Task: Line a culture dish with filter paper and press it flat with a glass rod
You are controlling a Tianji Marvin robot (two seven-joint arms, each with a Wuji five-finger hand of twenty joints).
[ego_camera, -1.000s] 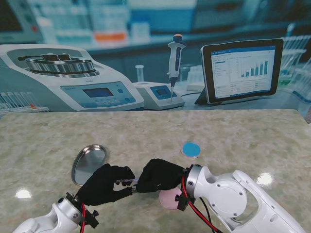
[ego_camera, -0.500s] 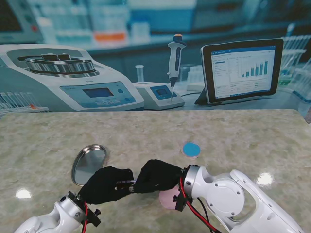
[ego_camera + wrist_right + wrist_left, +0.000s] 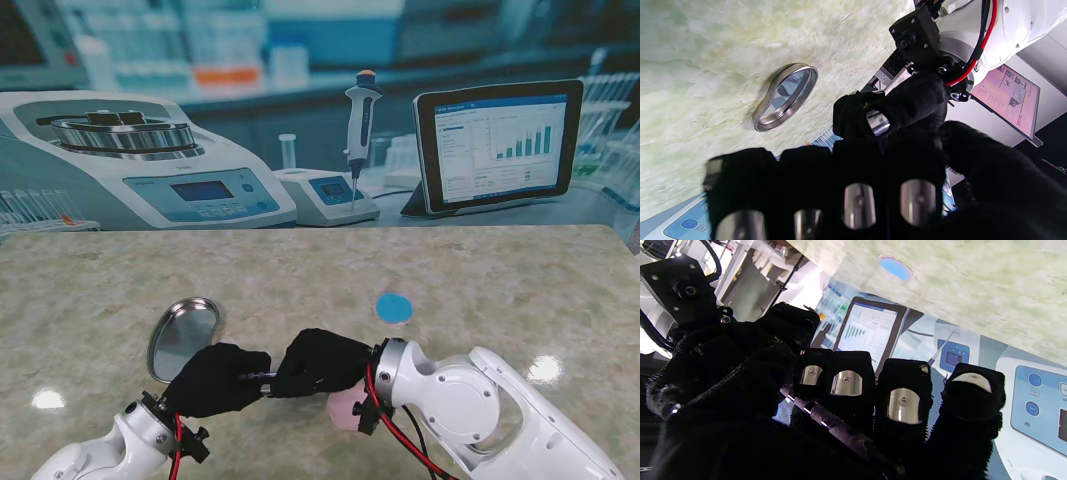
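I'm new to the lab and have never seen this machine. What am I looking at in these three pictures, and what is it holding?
It is a two-armed robot with black-gloved five-finger hands. The wide picture comes from a camera on its stand, looking down at the marble-patterned table. The other two come from cameras on the wrists, looking along the fingers, so they appear upside down.

The left hand and right hand meet in front of the robot, both closed around a thin glass rod, which the left wrist view shows best. On the table lie a shiny kidney-shaped metal tray to the left, a blue disc farther off, and something pink, mostly hidden by the right wrist. The lab instruments behind look like a printed backdrop.
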